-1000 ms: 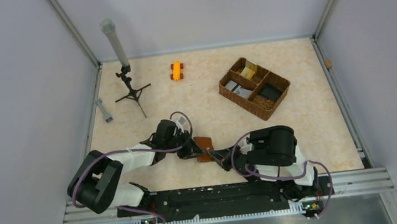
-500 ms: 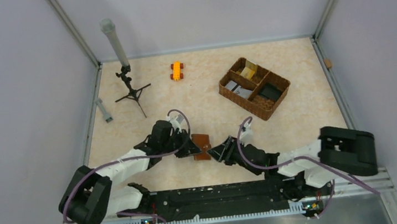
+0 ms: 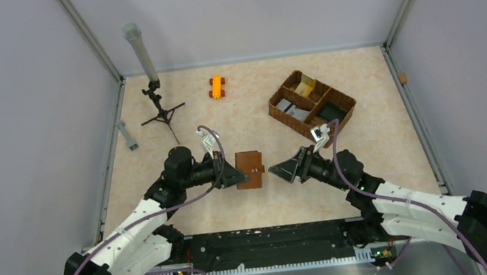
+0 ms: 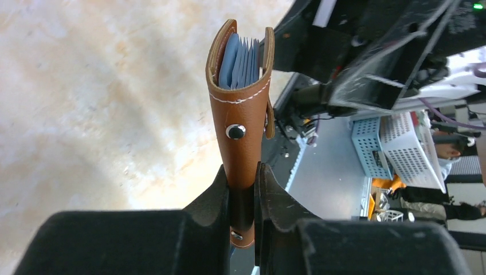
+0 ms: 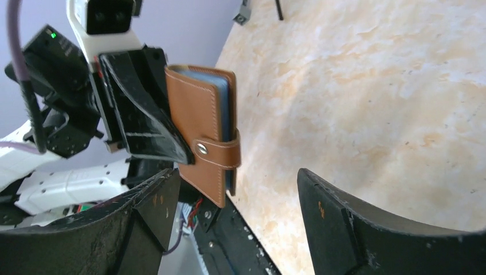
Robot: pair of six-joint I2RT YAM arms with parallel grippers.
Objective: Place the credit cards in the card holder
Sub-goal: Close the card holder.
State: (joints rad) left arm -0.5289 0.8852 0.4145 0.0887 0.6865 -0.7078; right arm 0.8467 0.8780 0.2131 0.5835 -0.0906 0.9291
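The brown leather card holder (image 3: pixel 249 169) is folded, its snap tab wrapped across the edge, and hangs well above the table at centre. My left gripper (image 3: pixel 234 174) is shut on its spine end. The left wrist view shows the card holder (image 4: pixel 240 114) upright between my fingers (image 4: pixel 220 192), blue pockets at its top. My right gripper (image 3: pixel 284 171) stands open just right of it, touching nothing. In the right wrist view the card holder (image 5: pixel 200 143) lies ahead of the wide-apart right gripper (image 5: pixel 238 189). Gold (image 3: pixel 304 89), silver (image 3: pixel 290 107) and black (image 3: pixel 330 113) credit cards lie in the basket.
A brown woven compartmented basket (image 3: pixel 309 128) stands at the back right. A black tripod with a grey tube (image 3: pixel 155 99) is at the back left, a small grey piece (image 3: pixel 128 136) beside it. An orange toy (image 3: pixel 216 86) lies at the back centre.
My right gripper has opened and drawn back to the right, off the card holder. The left arm lifted the holder up.
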